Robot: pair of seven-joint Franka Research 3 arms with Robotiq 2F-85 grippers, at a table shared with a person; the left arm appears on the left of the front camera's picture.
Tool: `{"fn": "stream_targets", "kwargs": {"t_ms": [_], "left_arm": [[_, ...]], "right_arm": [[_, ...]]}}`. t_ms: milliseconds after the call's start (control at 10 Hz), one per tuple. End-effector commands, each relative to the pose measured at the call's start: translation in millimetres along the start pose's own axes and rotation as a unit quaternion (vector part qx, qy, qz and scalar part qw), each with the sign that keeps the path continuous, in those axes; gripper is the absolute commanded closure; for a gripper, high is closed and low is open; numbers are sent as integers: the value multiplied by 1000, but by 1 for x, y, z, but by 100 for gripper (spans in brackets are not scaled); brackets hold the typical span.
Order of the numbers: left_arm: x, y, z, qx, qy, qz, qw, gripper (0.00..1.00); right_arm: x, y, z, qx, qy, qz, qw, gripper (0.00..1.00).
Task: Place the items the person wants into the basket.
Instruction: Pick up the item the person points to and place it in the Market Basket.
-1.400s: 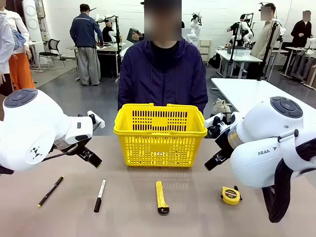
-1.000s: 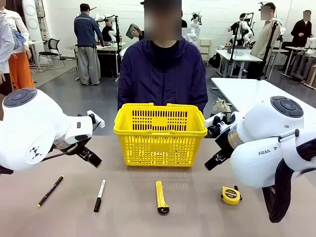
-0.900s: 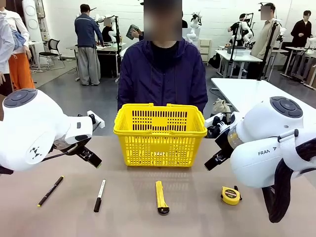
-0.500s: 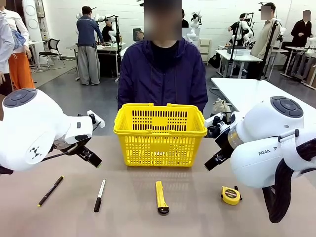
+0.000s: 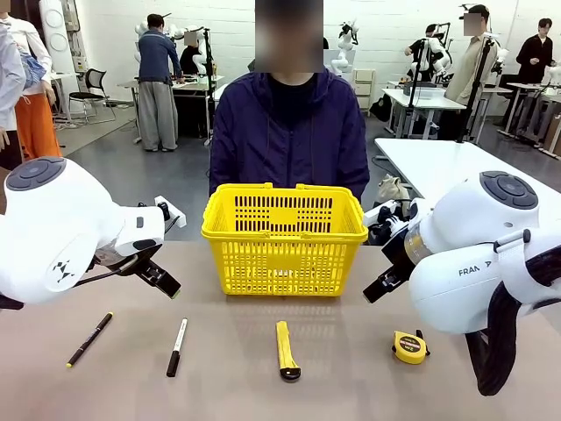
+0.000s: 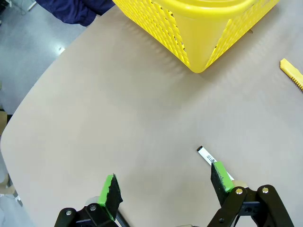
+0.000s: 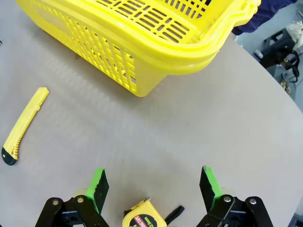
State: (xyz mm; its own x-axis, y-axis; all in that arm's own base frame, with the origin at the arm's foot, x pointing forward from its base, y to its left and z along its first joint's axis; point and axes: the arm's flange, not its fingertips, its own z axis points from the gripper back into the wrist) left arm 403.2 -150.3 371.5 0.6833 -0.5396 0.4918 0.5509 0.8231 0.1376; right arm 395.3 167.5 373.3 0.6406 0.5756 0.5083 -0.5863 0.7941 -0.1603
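Left end effector [image 6: 163, 184] and right end effector [image 7: 154, 184] both hang spread, empty — we see nothing moved, so pen [image 5: 90, 338], knife [image 5: 287, 349] and tape measure [image 5: 409, 347] stay on the tabletop [image 5: 351, 390], basket [image 5: 285, 237] unfilled.

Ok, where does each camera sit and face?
Front view: between the white left arm and right arm, both showing, facing across the table at the dark-jacketed person behind the bright yellow slotted plastic basket.
Left wrist view: down past the open left gripper at a white marker.
Right wrist view: down past the open right gripper at a yellow-and-black tape measure.
Both wrist views share the basket and yellow utility knife.
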Motion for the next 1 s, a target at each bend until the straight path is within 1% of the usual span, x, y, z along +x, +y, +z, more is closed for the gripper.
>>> {"fn": "stream_targets", "kwargs": {"t_ms": [0,300,400,500,600,800,900], "left_arm": [[0,0,0,0,0,0,1000,0],[0,0,0,0,0,0,1000,0],[0,0,0,0,0,0,1000,0],[-5,-4,38,-14,-5,-26,1000,0],[-12,-4,83,-19,-20,-31,999,0],[-26,-17,159,12,-68,-55,996,0],[-22,-21,192,31,-83,-67,994,0]], "right_arm": [[0,0,0,0,0,0,1000,0],[0,0,0,0,0,0,1000,0],[-9,6,25,-17,-11,12,1000,0],[-21,10,59,-41,-14,15,999,0],[-36,16,103,-70,-16,0,997,0],[-58,28,182,-107,-24,0,994,0],[-60,36,215,-122,-30,5,992,0]]}}
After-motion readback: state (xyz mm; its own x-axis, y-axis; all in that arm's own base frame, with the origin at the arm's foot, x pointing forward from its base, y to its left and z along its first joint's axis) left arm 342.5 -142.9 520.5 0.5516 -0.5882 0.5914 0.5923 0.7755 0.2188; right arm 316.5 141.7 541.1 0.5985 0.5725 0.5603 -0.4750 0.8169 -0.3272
